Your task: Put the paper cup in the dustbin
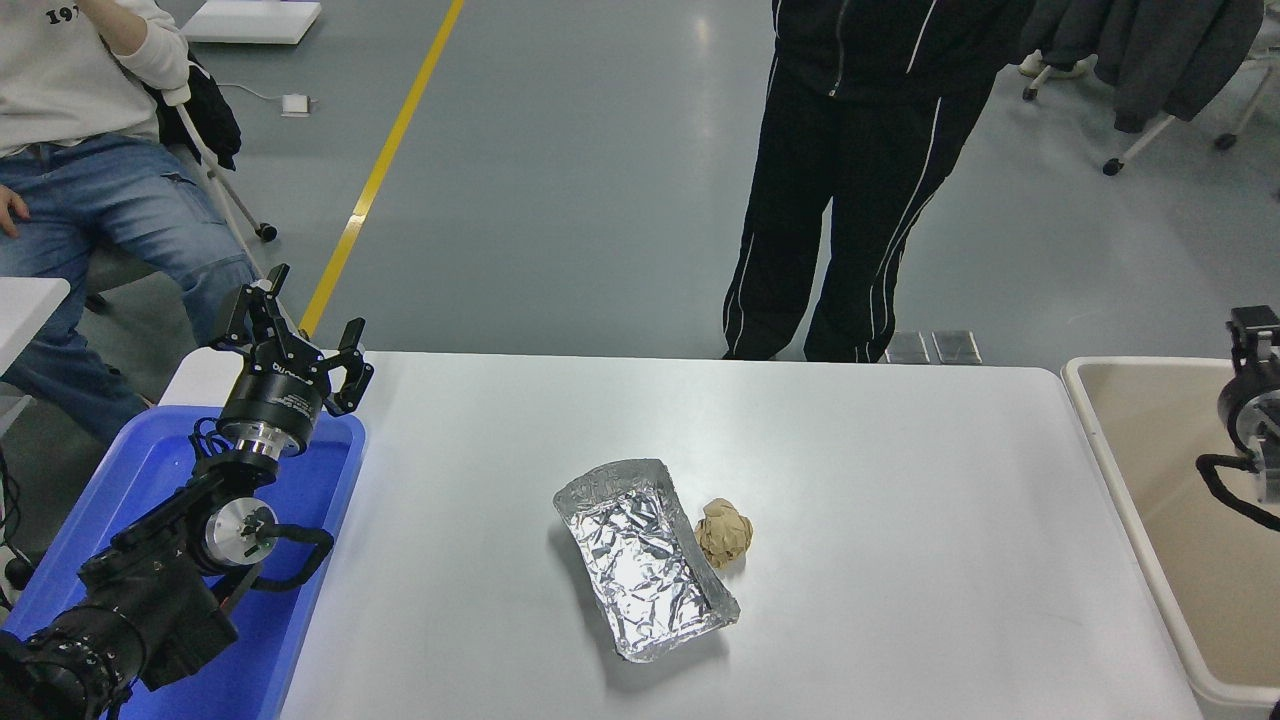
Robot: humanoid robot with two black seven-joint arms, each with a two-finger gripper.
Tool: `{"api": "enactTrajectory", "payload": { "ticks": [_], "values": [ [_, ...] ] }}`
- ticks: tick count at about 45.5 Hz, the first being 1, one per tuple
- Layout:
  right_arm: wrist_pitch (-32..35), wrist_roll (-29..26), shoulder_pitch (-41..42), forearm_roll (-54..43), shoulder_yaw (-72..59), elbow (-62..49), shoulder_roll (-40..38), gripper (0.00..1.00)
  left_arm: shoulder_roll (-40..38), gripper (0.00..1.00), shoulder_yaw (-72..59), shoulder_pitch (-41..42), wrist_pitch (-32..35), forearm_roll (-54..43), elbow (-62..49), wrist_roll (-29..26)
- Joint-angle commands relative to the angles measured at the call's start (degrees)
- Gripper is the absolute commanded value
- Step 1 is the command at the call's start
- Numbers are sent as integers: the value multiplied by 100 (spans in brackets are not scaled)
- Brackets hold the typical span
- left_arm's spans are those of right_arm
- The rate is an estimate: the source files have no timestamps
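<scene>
The beige dustbin (1140, 363) stands off the table's right end. No paper cup shows anywhere; it is hidden or out of view. My right arm (1250, 410) comes in at the right edge, above the dustbin's far part. Only its wrist, a cable and part of its gripper show, so its fingers cannot be fully made out. My left gripper (300, 328) is parked at the left over the blue tub's far edge, open and empty.
A foil tray (645, 560) lies mid-table with a crumpled brown paper ball (724, 533) touching its right side. A blue tub (150, 470) sits under the left arm. One person stands at the far edge, another sits at far left.
</scene>
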Motion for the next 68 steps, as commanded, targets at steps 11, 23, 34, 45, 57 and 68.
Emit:
{"api": "enactTrajectory", "payload": {
  "ticks": [11, 23, 34, 45, 57, 68],
  "values": [
    [138, 71, -397, -495, 3183, 2856, -302, 99, 0, 100, 0, 0, 0, -1, 3, 0],
    [446, 774, -1504, -487, 4219, 3558, -12, 99, 0, 100, 0, 0, 0, -1, 3, 0],
    [454, 783, -2427, -504, 4792, 4008, 524, 99, 0, 100, 0, 0, 0, -1, 3, 0],
    [489, 783, -2849, -504, 4871, 4043, 805, 99, 0, 100, 0, 0, 0, -1, 3, 0],
    [788, 783, -3017, -504, 4862, 4069, 1051, 99, 0, 100, 0, 0, 0, -1, 3, 0],
    [920, 924, -3017, -697, 4862, 4069, 1052, 99, 9, 100, 0, 0, 0, -1, 3, 0]
  ]
}}
